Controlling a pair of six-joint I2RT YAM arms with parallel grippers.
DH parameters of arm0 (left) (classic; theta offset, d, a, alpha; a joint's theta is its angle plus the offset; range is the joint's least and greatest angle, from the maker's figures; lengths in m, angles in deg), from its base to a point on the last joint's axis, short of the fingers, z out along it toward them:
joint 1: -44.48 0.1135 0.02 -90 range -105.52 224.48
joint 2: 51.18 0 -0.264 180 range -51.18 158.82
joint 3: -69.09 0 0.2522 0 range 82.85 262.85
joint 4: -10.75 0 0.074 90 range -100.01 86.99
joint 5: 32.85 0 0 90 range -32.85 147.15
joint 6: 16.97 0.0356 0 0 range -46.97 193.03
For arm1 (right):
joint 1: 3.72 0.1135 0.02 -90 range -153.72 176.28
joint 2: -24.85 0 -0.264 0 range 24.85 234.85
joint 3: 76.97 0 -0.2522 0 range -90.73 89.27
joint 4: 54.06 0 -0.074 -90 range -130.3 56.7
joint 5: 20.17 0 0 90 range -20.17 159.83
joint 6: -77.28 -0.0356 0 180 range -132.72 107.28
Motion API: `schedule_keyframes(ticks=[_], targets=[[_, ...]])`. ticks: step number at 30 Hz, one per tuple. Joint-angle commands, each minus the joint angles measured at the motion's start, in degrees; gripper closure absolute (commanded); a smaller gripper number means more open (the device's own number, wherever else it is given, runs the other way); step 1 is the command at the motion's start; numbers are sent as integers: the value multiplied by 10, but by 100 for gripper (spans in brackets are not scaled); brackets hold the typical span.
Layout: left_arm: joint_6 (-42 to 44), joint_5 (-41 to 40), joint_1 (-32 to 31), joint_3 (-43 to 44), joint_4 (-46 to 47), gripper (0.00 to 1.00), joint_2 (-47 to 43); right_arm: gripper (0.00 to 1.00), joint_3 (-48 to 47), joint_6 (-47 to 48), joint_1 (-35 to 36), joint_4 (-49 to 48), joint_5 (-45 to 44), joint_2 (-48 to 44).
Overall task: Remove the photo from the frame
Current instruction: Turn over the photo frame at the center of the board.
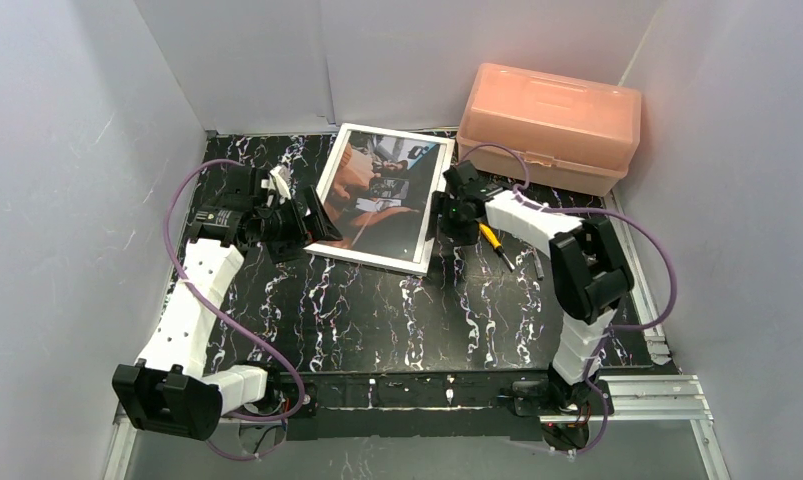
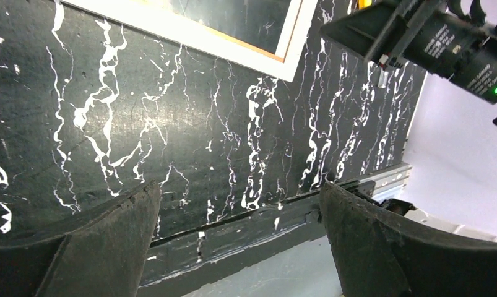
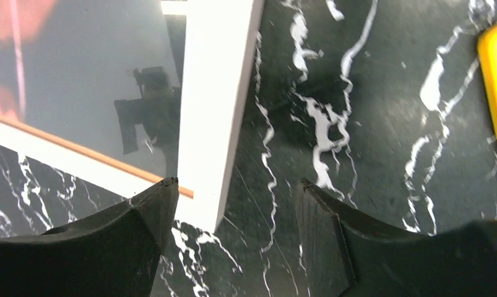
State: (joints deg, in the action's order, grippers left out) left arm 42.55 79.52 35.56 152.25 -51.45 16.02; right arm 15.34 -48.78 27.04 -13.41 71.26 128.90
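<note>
Black marbled table (image 1: 377, 320) bears the frame (image 1: 367, 258): stiff, glossy, probably fragile, best taken by its edge. Right gripper (image 3: 233, 185) stands parted over that edge, gripping nothing; left gripper (image 2: 239, 189) wide, empty.

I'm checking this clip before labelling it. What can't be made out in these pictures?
- Back of the frame: lies face up, hidden underneath in every view.
- Frame's left edge: top view, left claw covers part.
- Yellow tool: right wrist view, cut by the right edge.
- Pink box contents: top view, lid shut.
</note>
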Motion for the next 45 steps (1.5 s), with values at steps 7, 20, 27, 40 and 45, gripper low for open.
schedule_keyframes(ticks=[7,20,27,40,45], targets=[[58,-96,-27,44,-60,1,-11,29,-73,-11,27,11,-76,72],[58,-121,-38,41,-69,1,-15,38,-122,-20,47,46,-95,122],[53,-130,-41,39,-73,1,-13,52,-126,-35,48,62,-88,139],[15,-230,-41,14,-97,21,-1,98,-140,-10,55,94,-75,69],[25,-70,-50,17,-64,15,19,98,-144,-6,60,103,-73,37]])
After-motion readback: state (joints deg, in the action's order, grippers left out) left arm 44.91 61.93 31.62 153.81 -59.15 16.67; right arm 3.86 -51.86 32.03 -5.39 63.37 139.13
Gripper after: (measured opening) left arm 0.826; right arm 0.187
